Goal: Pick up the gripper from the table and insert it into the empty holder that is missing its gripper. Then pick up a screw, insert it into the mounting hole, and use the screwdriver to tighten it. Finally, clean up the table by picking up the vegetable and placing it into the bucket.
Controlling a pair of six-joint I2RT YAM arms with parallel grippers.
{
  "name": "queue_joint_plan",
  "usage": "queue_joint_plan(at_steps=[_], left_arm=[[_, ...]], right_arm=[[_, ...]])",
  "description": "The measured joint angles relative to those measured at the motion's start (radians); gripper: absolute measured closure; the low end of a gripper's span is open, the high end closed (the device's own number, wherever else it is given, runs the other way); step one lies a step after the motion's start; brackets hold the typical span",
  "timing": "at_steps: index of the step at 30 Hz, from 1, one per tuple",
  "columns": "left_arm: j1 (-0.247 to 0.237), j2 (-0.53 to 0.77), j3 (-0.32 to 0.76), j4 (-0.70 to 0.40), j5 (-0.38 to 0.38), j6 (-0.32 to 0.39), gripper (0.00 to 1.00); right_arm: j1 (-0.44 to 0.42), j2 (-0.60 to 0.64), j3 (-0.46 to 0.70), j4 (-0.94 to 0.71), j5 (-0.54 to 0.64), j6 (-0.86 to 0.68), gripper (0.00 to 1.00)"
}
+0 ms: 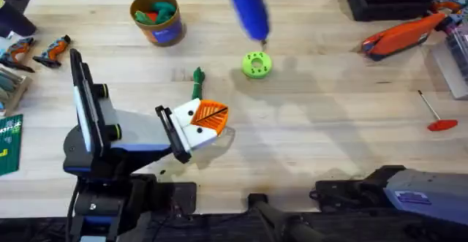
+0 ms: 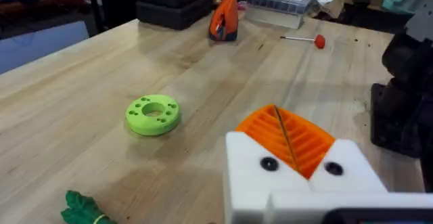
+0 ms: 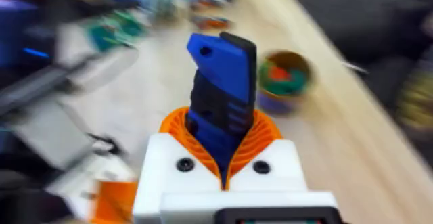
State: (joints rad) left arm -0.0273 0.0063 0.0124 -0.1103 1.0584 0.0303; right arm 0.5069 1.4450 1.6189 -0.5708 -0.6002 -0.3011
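While low over the near table, left gripper (image 1: 212, 118) pressed closed with nothing between the orange pads. Off to its left side, clear of the fingertips, the vegetable (image 1: 197, 81), flat on the wood. Farther out, to the right, the lime-green disc (image 1: 256, 64). Above that disc, the screwdriver (image 1: 247, 8), tilted, dark tip just over it, clamped in the right gripper (image 3: 223, 173). Farthest back, left, the bucket (image 1: 157, 17), well apart.
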Motion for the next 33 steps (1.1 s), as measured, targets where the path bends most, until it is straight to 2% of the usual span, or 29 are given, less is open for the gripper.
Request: queue_joint_plan(at_steps=[7,11,15,22,29,30,33], left_arm=[[0.000,0.000,0.000,0.000,0.000,0.023,0.985],[0.000,0.000,0.000,0.000,0.000,0.033,0.985],[0.000,0.000,0.000,0.000,0.000,0.039,0.985],[0.000,0.000,0.000,0.000,0.000,0.042,0.985],[0.000,0.000,0.000,0.000,0.000,0.042,0.985],[0.000,0.000,0.000,0.000,0.000,0.042,0.985],[0.000,0.000,0.000,0.000,0.000,0.042,0.985]], right_arm=[[-0.083,0.024,0.018,-0.370,0.304,-0.407,0.976],[-0.119,0.101,0.013,-0.475,0.475,-0.565,0.976],[-0.175,0.193,-0.041,-0.452,0.565,-0.663,0.976],[-0.281,0.340,-0.231,-0.308,0.657,-0.804,0.976],[-0.329,0.392,-0.334,-0.207,0.690,-0.885,0.971],[-0.331,0.394,-0.338,-0.205,0.690,-0.886,0.903],[-0.331,0.394,-0.340,-0.195,0.694,-0.902,0.468]])
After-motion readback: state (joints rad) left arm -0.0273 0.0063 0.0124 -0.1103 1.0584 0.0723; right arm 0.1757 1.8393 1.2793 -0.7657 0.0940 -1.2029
